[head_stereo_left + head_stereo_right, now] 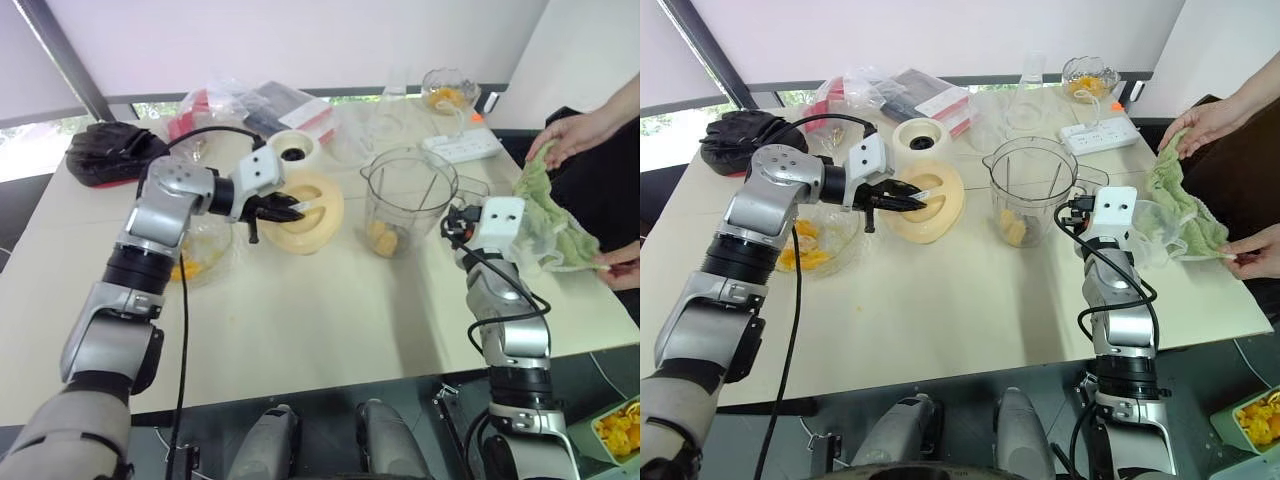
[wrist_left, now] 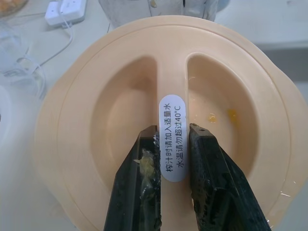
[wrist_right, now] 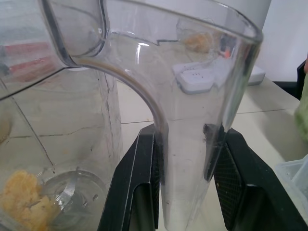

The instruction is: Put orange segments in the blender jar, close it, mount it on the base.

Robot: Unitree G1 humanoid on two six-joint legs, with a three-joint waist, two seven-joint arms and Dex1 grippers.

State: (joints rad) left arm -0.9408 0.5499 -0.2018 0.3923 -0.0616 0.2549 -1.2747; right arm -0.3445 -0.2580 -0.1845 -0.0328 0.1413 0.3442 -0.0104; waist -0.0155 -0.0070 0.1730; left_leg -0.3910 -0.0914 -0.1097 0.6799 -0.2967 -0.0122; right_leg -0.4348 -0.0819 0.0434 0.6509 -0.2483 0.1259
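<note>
- Lid work comes next: the left hand is clamped on the middle ridge of the flat round cream-yellow lid, held above the bench.
- Right hand has its black fingers on either side of the tall clear plastic blender jar's handle; I cannot tell if they squeeze it.
- Small yellow-orange segments sit inside; keep the lid flat and the jar steady.

one blender jar; one lid; one base

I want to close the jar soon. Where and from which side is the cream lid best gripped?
Grip the lid by its raised centre rib, coming from above along the rib with one finger in each hollow beside it. The left gripper already pinches it this way; the lid's rim looks too wide.
</note>
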